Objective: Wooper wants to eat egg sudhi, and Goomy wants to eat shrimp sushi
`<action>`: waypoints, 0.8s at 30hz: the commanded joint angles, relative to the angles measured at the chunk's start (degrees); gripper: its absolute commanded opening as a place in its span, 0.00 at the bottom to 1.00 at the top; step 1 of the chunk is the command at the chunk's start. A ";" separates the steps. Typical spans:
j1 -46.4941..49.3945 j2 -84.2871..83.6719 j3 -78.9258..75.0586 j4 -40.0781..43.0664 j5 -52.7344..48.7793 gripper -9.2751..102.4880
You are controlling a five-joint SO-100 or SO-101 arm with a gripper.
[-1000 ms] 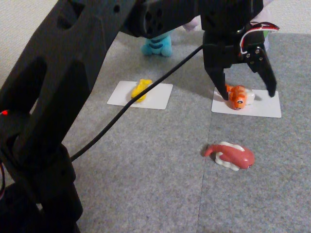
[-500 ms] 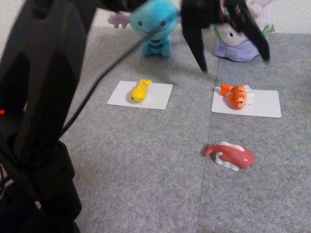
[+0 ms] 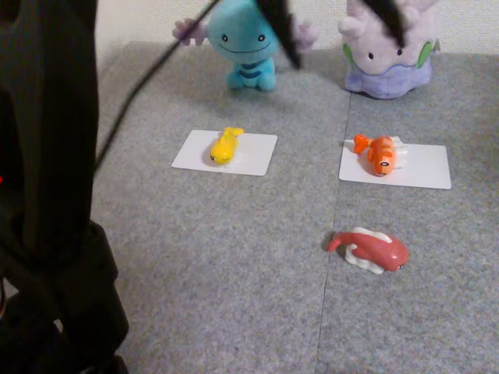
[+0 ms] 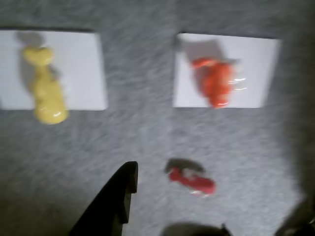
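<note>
In the fixed view, Wooper (image 3: pixel 242 39) sits at the back left and Goomy (image 3: pixel 386 58) at the back right. In front of Wooper, the egg sudhi (image 3: pixel 224 146) lies on a white card (image 3: pixel 257 152). The shrimp sushi (image 3: pixel 378 153) lies on a second white card (image 3: pixel 421 167) in front of Goomy. My gripper (image 3: pixel 348 53) hangs high at the top edge, open and empty, its dark fingers (image 3: pixel 282 35) blurred in front of the plushes. The wrist view looks down on the egg sudhi (image 4: pixel 45 93), the shrimp sushi (image 4: pixel 216 82) and one dark finger (image 4: pixel 115 201).
A longer pink-red toy (image 3: pixel 372 249) lies on the grey mat (image 3: pixel 234 257) nearer the camera, also visible as the red toy (image 4: pixel 193 180) in the wrist view. My black arm (image 3: pixel 47 195) and its cable fill the left side of the fixed view.
My gripper has lifted from around the shrimp sushi to high above the mat, still open. The shrimp sushi stays on its card, and both plushes are now uncovered.
</note>
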 commanded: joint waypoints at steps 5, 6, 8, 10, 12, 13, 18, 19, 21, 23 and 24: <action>-9.32 17.05 13.27 -1.32 6.15 0.45; -10.90 20.04 15.47 -2.02 7.21 0.45; -14.33 25.93 20.39 -3.43 9.32 0.45; -17.84 31.73 26.02 -5.71 11.78 0.45; -20.83 37.00 32.52 -8.61 14.06 0.45; -22.32 39.38 35.95 -10.37 15.21 0.45; -27.42 49.39 54.58 -21.80 21.18 0.44; -28.04 51.24 58.27 -24.43 22.32 0.44; -28.92 55.11 65.57 -29.88 24.61 0.44; -28.92 58.71 72.69 -35.86 26.98 0.44; -28.92 60.56 76.20 -39.11 27.86 0.44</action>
